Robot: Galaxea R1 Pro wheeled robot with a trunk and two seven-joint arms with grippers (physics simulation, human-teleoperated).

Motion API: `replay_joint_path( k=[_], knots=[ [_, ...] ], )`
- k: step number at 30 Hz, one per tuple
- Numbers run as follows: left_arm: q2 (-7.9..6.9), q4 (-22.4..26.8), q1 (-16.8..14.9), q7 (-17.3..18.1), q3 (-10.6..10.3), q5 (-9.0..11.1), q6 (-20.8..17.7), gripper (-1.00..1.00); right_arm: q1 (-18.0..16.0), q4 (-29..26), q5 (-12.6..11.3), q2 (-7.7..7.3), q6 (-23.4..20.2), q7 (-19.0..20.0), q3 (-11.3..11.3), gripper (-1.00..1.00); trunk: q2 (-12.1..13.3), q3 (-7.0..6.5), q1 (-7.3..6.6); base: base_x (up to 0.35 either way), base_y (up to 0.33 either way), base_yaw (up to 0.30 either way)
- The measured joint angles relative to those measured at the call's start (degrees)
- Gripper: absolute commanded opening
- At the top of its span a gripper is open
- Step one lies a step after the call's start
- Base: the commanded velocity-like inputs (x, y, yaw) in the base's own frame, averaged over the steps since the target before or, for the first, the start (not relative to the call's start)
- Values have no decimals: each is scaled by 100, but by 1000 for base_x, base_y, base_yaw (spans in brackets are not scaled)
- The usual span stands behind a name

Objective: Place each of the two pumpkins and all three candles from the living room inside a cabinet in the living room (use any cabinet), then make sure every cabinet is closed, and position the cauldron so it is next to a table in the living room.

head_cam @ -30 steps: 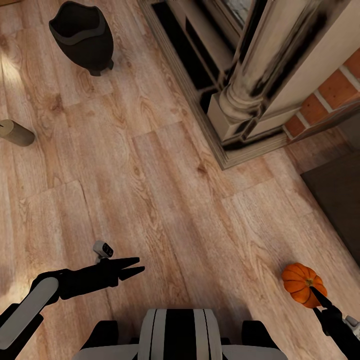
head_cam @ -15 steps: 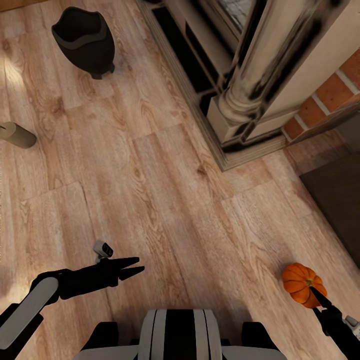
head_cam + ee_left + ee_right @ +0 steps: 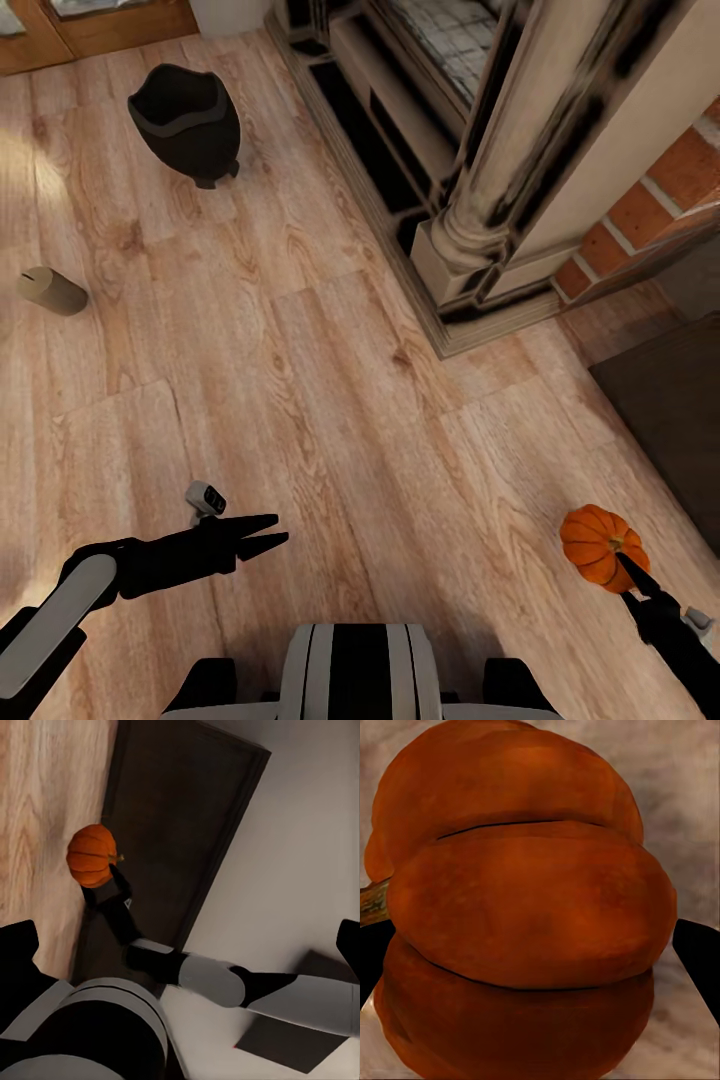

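Head view: my right pincer (image 3: 622,560) sits at about 4 o'clock, clamped on the pumpkin (image 3: 597,543) and carrying it off the floor so it can go in the cabinet (image 3: 668,425) at 3. My left pincer (image 3: 268,532), at 7, has nothing in it, tips spread apart. The cauldron (image 3: 187,120) is at 11, a candle (image 3: 52,290) at 9.

Left wrist view: the pumpkin (image 3: 91,855) hangs beside that dark cabinet (image 3: 176,832).

Right wrist view: the pumpkin (image 3: 521,907) is deep orange and ribbed, with a brown stem.

Cauldron (image 3: 187,121) far left, candle (image 3: 52,290) nearer, pumpkin (image 3: 598,543) right.
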State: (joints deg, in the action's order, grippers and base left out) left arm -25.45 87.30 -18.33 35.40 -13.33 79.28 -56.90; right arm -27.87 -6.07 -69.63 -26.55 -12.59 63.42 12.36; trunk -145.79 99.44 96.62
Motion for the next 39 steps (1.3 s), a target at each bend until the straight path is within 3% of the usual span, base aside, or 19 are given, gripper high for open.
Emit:
replay_joint_path(
  k=[2,7,11,15,20,31,36,39],
  knots=[
    [-2,-11,1,0,1,1,-1,100,-2,-495,61,-1,-19,22,154,-100,3,-45,-6,0,0,0],
    [-26,-28,-1,3,17,-7,0,100,0,-1050,85,1,-170,30,97,-100,9,-155,-18,0,0,0],
    [-71,-34,-1,6,20,-1,0,100,3,-1100,241,18,-284,29,-164,-100,15,-243,-28,0,0,0],
    [-139,-35,-1,8,28,39,-7,100,3,-1107,304,27,-274,7,-263,-100,20,-332,-39,0,0,0],
    [-240,-35,-1,13,29,65,-9,100,3,-1100,375,34,-258,19,-278,-100,27,-443,-52,0,0,0],
    [-264,-35,0,17,30,80,-12,100,3,-1029,534,41,-305,66,-277,-100,42,-687,-80,0,0,0],
    [-283,-35,3,22,30,86,-17,100,3,-1047,528,46,-310,65,-276,-100,42,-688,-80,0,0,18],
    [-372,-34,8,25,32,184,-17,100,2,-1066,534,45,-310,65,-277,-100,42,-700,-80,-7,0,171]
  ],
)
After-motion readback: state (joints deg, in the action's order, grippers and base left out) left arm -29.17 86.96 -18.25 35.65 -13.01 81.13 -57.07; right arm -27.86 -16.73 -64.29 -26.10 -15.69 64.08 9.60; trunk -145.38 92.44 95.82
